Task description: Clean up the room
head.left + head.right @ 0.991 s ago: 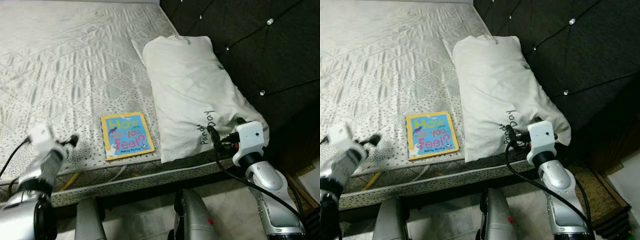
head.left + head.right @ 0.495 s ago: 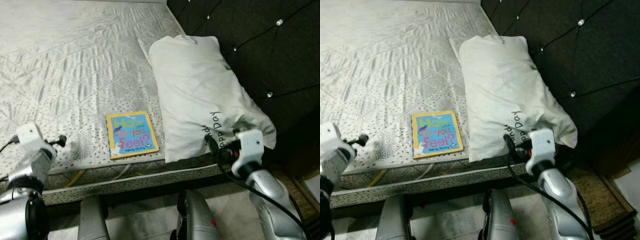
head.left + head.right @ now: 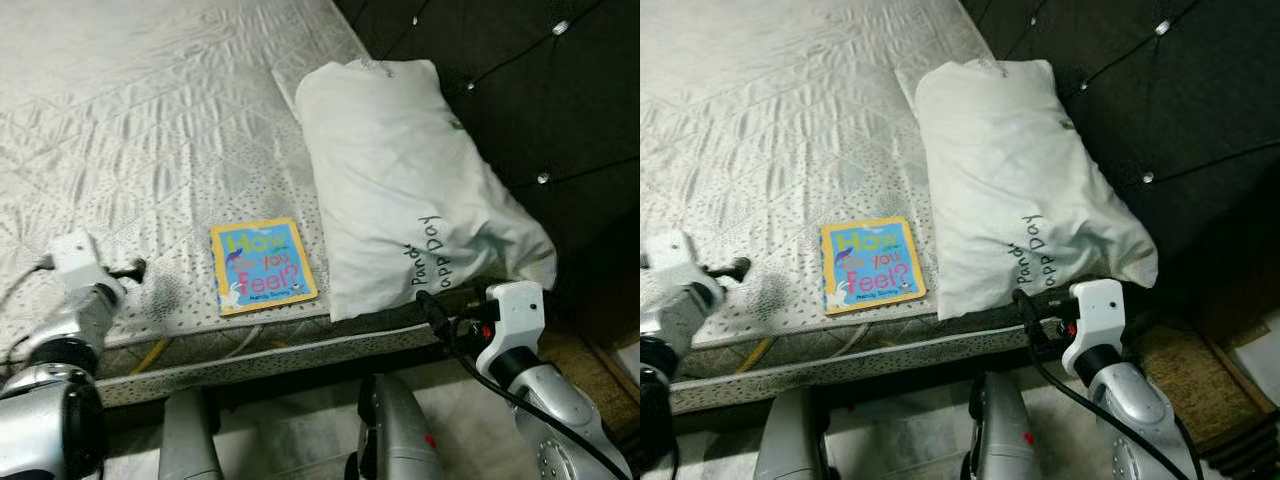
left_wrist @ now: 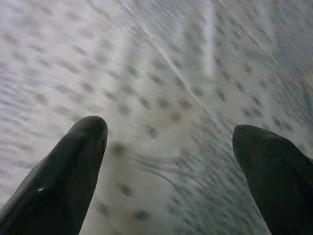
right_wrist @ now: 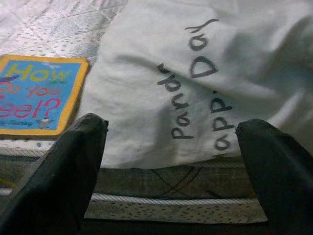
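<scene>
Children's board book [image 3: 262, 267] flat near the mattress [image 3: 140, 130] edge, just beside a white pillow [image 3: 410, 190], left gripper [image 4: 168, 161] spread wide over the dotted mattress, right gripper [image 5: 171, 161] spread wide, facing the pillow's end

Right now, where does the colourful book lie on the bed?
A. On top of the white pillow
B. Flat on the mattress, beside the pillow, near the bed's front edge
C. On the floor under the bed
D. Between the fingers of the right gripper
B: the book lies flat on the mattress, beside the white pillow on its left, near the front edge.
</scene>
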### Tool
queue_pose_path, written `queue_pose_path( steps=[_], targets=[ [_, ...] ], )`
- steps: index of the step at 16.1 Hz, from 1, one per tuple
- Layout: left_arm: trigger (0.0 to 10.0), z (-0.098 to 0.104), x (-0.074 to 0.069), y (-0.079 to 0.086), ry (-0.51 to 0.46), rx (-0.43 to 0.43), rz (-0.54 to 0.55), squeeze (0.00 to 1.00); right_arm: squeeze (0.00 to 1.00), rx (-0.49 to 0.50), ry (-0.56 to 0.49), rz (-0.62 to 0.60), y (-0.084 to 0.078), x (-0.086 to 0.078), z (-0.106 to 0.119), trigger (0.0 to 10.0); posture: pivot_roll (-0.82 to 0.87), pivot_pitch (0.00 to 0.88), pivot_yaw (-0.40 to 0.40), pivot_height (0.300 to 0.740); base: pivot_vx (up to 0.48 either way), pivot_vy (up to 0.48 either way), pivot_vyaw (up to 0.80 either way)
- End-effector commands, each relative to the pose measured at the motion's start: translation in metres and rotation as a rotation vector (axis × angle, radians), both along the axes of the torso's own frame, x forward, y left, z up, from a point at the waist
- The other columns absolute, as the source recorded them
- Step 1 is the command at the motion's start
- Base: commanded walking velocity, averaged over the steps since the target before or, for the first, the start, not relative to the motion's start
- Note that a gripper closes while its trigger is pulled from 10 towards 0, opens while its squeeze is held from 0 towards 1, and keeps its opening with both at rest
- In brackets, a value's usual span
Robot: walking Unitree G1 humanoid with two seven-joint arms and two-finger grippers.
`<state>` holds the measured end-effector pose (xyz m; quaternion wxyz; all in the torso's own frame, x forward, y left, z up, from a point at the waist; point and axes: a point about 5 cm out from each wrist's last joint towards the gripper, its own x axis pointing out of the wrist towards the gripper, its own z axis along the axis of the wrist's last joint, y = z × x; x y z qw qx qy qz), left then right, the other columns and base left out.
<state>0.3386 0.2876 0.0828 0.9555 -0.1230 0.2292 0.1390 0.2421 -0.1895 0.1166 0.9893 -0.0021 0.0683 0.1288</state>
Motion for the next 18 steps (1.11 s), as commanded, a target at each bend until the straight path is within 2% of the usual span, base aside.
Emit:
queue_pose_path(
  steps=[1, 2, 3, 4, 5, 7, 8, 9, 10, 11, 13, 14, 16, 18],
  targets=[
    [10.0, -0.005, 0.001, -0.011, 0.031, -0.016, -0.054, 0.36, 0.00, 0.006, -0.002, -0.007, -0.002, -0.002, 0.003, 10.0, -0.16, 0.159, -0.081, 0.560, 0.000, 0.000, 0.00],
    [10.0, -0.009, 0.000, -0.016, 0.042, -0.028, -0.064, 0.09, 0.00, 0.013, 0.003, -0.008, -0.001, -0.002, 0.002, 10.0, -0.15, 0.148, -0.078, 0.560, 0.000, 0.000, 0.00],
    [10.0, -0.015, -0.001, -0.021, 0.064, -0.036, -0.074, 0.09, 0.00, 0.015, 0.008, -0.006, 0.001, 0.000, 0.001, 10.0, -0.14, 0.144, -0.076, 0.560, 0.000, 0.000, 0.00],
    [10.0, -0.019, -0.002, -0.027, 0.071, -0.046, -0.100, 0.00, 0.00, 0.024, 0.001, -0.004, 0.003, 0.003, 0.001, 10.0, -0.14, 0.129, -0.068, 0.560, 0.000, 0.000, 0.00],
    [10.0, -0.021, -0.002, -0.032, 0.062, -0.050, -0.118, 0.00, 0.00, 0.027, -0.006, -0.005, 0.004, 0.004, 0.002, 10.0, -0.14, 0.129, -0.068, 0.560, 0.000, 0.000, 0.00],
    [10.0, -0.019, -0.003, -0.034, -0.042, -0.035, -0.085, 0.00, 0.00, 0.023, -0.025, -0.021, 0.004, 0.011, 0.002, 10.0, -0.11, 0.094, -0.061, 0.560, 0.000, 0.000, 0.00],
    [10.0, -0.018, -0.005, -0.035, -0.066, -0.024, -0.087, 0.00, 0.00, 0.020, -0.032, -0.024, 0.004, 0.012, 0.002, 10.0, -0.11, 0.094, -0.061, 0.560, 0.000, 0.000, 0.00],
    [10.0, -0.016, -0.021, -0.035, -0.177, 0.040, -0.045, 0.00, 0.00, 0.019, -0.045, -0.028, 0.008, 0.019, 0.002, 10.0, -0.09, 0.074, -0.065, 0.560, 0.000, 0.000, 0.00],
    [10.0, -0.015, -0.027, -0.035, -0.199, 0.069, -0.042, 0.00, 0.00, 0.017, -0.045, -0.031, 0.009, 0.021, 0.002, 10.0, -0.08, 0.068, -0.066, 0.560, 0.000, 0.000, 0.00],
    [10.0, -0.012, -0.039, -0.032, -0.242, 0.115, -0.014, 1.00, 0.00, 0.011, -0.044, -0.045, 0.011, 0.025, 0.001, 10.0, -0.06, 0.052, -0.069, 0.560, 0.000, 0.000, 0.00],
    [10.0, -0.006, -0.068, -0.028, -0.311, 0.171, 0.045, 1.00, 0.00, -0.008, -0.036, -0.117, 0.012, 0.036, -0.001, 10.0, -0.04, 0.026, -0.069, 0.560, 0.000, 0.000, 0.00],
    [10.0, -0.002, -0.077, -0.029, -0.340, 0.206, 0.045, 1.00, 0.00, -0.027, -0.035, -0.146, 0.012, 0.041, -0.003, 10.0, -0.03, 0.013, -0.070, 0.560, 0.000, 0.000, 0.00],
    [10.0, 0.008, -0.092, -0.032, -0.380, 0.249, 0.074, 1.00, 0.00, -0.014, -0.052, -0.098, 0.016, 0.048, -0.005, 10.0, -0.02, 0.000, -0.070, 0.560, 0.000, 0.000, 0.00],
    [10.0, 0.019, -0.101, -0.036, -0.429, 0.309, 0.083, 1.00, 0.00, -0.017, -0.079, -0.099, 0.017, 0.055, -0.007, 10.0, 0.00, 0.000, -0.073, 0.560, 0.000, 0.000, 0.00]
  ],
)
